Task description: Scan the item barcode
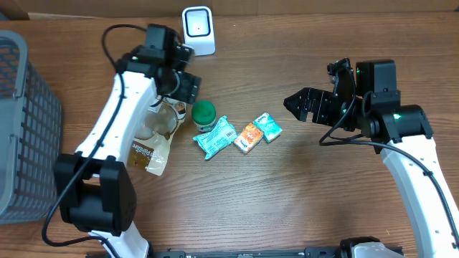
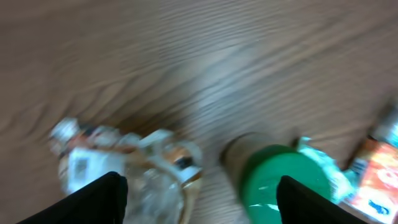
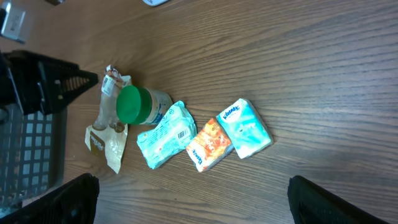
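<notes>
Right, status. Left hand [image 1: 181, 92] hangs over the left end of the item cluster and is released. In its wrist view both fingers [image 2: 106, 199] sit at the bottom corners, wide apart, with nothing gripped between them. That view is motion-blurred. Under the left finger is the crumpled clear snack bag [image 1: 154, 136], under the right finger the green-lidded jar [image 1: 204, 112]. Can't tell whether either finger touches anything.

Right hand [image 1: 294, 104] is out on the right side of the bench [image 1: 301, 208], well apart from the items and pointing left toward them. Also released: jaws spread wide, empty.

The items all rest on the bench in a rough row around the middle. Left to right from overhead:
- Snack bag, lying flat, label end toward the near edge.
- Jar, just beside the bag. It's upright.
- Large teal pack [image 1: 214, 137], touching the jar. The right wrist view shows a barcode-like label facing up.
- Orange pack [image 1: 248, 136], just beside the large teal pack.
- Small teal tissue pack [image 1: 269, 127], touching the orange pack.

Scanner [image 1: 198, 29] is white and stands at the far edge of the bench, beyond the left hand and the jar, apart from every item. Grey wire basket [image 1: 21, 122] sits at the left edge, well apart from the row.
</notes>
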### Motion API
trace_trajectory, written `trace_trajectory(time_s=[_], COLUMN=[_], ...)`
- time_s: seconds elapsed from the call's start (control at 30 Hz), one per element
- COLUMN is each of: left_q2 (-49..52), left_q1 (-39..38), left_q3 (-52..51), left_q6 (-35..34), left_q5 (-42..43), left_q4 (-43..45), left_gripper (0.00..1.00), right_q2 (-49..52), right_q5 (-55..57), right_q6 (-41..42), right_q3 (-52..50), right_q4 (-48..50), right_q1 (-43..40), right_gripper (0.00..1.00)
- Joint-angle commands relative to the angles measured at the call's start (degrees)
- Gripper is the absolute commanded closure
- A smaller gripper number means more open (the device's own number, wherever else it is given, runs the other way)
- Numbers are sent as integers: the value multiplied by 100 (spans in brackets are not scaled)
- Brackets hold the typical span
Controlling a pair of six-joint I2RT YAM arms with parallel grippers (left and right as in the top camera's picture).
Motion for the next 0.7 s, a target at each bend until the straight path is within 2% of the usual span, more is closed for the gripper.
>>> trace_trajectory(time_s=[0.0, 0.37, 0.43, 0.67], left_q2=[98, 98, 98, 101], left_q1=[323, 1508, 1631, 1891], left_q3=[68, 264, 264, 181], left_q6=[-732, -719, -518, 42], left_q5=[-260, -251, -197, -214], left_q4=[-201, -1193, -1340, -2059], left_gripper=[19, 22, 25, 25], right_q2=[173, 498, 503, 575], right_q5=[-31, -31, -28, -31], right_q6=[127, 131, 203, 470], right_q3=[153, 153, 153, 153], right_q4=[39, 286, 369, 647], right_q1=[37, 431, 557, 1156], right_gripper=[5, 6, 6, 6])
